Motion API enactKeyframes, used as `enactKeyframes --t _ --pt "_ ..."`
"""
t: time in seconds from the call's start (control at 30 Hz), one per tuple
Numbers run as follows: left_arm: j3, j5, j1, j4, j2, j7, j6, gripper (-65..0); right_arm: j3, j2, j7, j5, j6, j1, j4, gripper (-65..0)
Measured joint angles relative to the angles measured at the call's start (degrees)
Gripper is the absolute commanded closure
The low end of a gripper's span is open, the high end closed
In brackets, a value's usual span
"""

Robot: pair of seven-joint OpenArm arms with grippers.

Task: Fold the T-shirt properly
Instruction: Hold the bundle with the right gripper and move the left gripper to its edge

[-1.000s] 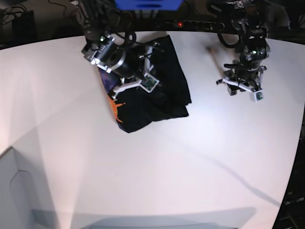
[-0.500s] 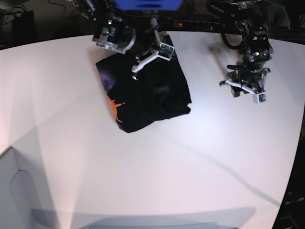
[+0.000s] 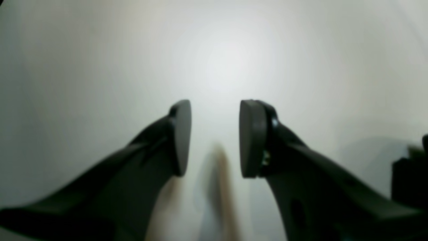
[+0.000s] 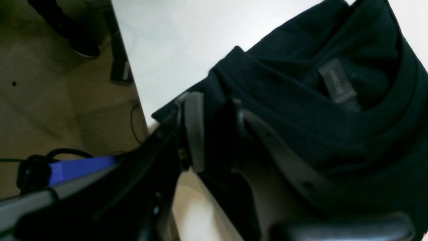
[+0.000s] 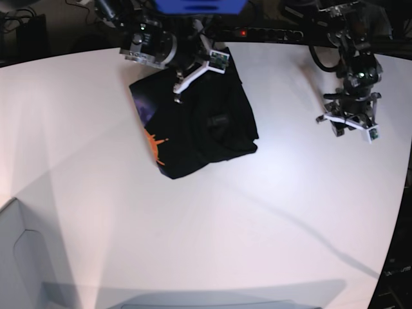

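In the base view, the T-shirt (image 5: pixel 196 125) lay folded into a dark bundle at the far left-centre of the white table (image 5: pixel 212 232), with an orange splash and a purplish print on its left edge. Its long axis ran from the far edge toward the near side. The right gripper (image 5: pixel 196 64) sat over the shirt's far edge, much the nearer arm. The left gripper (image 5: pixel 351 123) hovered well apart at the far right, over bare table.

In the left wrist view, the left claw (image 3: pixel 214 137) stood moderately open with nothing between its pads; only white table and a blurred brownish streak showed below.

In the right wrist view, the right claw (image 4: pixel 215 130) straddled a fold of black cloth (image 4: pixel 301 100) at the table's edge. Its pads stood narrowly apart; whether they gripped or merely bracketed the cloth could not be told. A grey neck label (image 4: pixel 337 82) showed just beyond. The shirt's near part was cut off, and the claw's fingers were blurred.
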Motion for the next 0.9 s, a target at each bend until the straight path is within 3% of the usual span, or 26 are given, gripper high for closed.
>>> enactKeyframes --t 0.2,0.37,0.5,0.73,0.9 --pt "-2.05 0.24 -0.83 0.02 -0.04 -0.02 0.02 -23.5 -0.02 1.64 0.15 -0.09 -0.17 -0.02 0.09 -12.3" --pt "2.99 0.09 0.37 1.40 0.66 0.15 0.00 -23.5 -0.24 0.50 -0.72 0.39 -0.15 1.14 0.09 -12.9" --pt "5.51 -0.15 1.09 1.97 3.37 0.22 0.00 -23.5 -0.22 -0.33 -0.48 0.46 -0.15 2.29 0.07 -13.9" --pt "9.88 0.11 3.26 1.77 6.03 0.02 0.00 -23.5 -0.04 -2.23 -0.26 0.44 -0.15 2.45 0.04 -38.1" --pt "15.41 0.02 3.54 -0.83 6.16 -0.24 0.07 -23.5 -0.04 -2.21 -0.28 0.46 -0.15 3.34 0.22 -41.8"
